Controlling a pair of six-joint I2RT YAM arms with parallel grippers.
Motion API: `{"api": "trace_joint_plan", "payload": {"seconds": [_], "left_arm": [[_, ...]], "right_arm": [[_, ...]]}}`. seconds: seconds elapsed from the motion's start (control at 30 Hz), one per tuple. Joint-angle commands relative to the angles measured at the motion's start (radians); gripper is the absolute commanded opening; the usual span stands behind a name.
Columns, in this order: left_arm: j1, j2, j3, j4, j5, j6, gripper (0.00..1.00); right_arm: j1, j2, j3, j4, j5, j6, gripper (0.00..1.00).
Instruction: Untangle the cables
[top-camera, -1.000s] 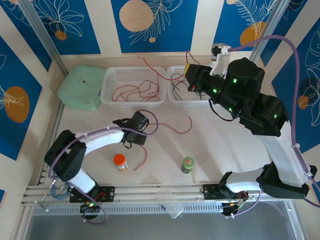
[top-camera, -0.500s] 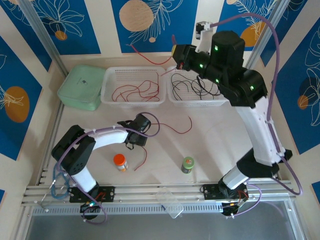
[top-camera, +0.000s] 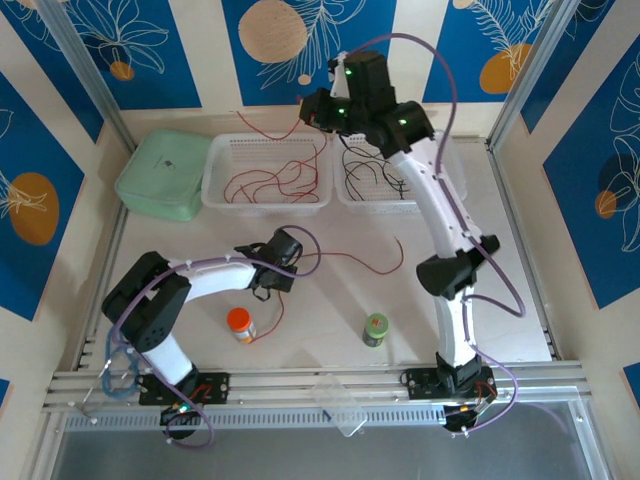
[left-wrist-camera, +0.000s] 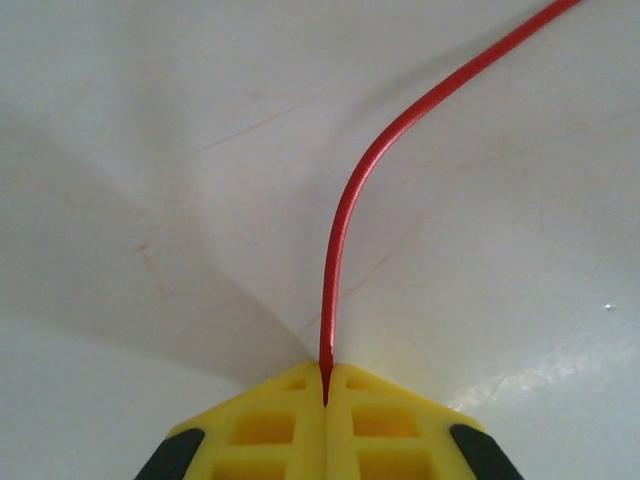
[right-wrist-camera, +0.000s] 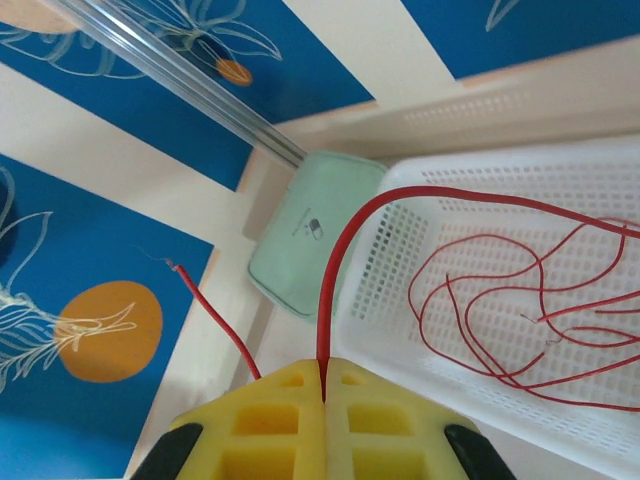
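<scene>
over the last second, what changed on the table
The right pincer swung left from over the right basket toward the left basket, with a red cable pinched in it. The left pincer closed on the loose red cable on the table, whose far end shifted right. Both baskets, the green box, the orange-capped bottle and the green bottle stayed put.

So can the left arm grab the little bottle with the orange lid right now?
Probably not yet. The bottle stands close by with nothing between, but the left gripper is shut on a red wire, so its jaws are busy.
</scene>
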Motion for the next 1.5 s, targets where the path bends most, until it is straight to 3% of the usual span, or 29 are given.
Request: {"api": "trace_joint_plan", "payload": {"seconds": [0.0, 0.57, 0.87, 1.07, 1.23, 1.47], "left_arm": [[0.018, -0.053, -0.047, -0.023, -0.1, 0.005, 0.0], [0.01, -0.539, -0.034, -0.096, -0.082, 0.108, 0.0], [0.01, -0.618, 0.093, -0.187, -0.071, 0.149, 0.0], [0.01, -0.63, 0.191, -0.197, -0.063, 0.174, 0.0], [0.01, -0.613, 0.291, -0.212, -0.064, 0.206, 0.0], [0.01, -0.607, 0.366, -0.183, -0.073, 0.221, 0.0]], "right_arm": [[-0.002, 0.06, 0.06, -0.016, -0.041, 0.039, 0.0], [-0.011, 0.34, 0.055, -0.052, 0.042, -0.039, 0.0], [-0.011, 0.429, 0.05, -0.072, 0.02, -0.073, 0.0], [-0.014, 0.44, 0.036, -0.093, 0.038, -0.093, 0.27], [-0.023, 0.43, 0.045, -0.124, 0.045, -0.102, 0.43], [-0.021, 0.375, 0.036, -0.159, 0.061, -0.119, 0.49]]}}
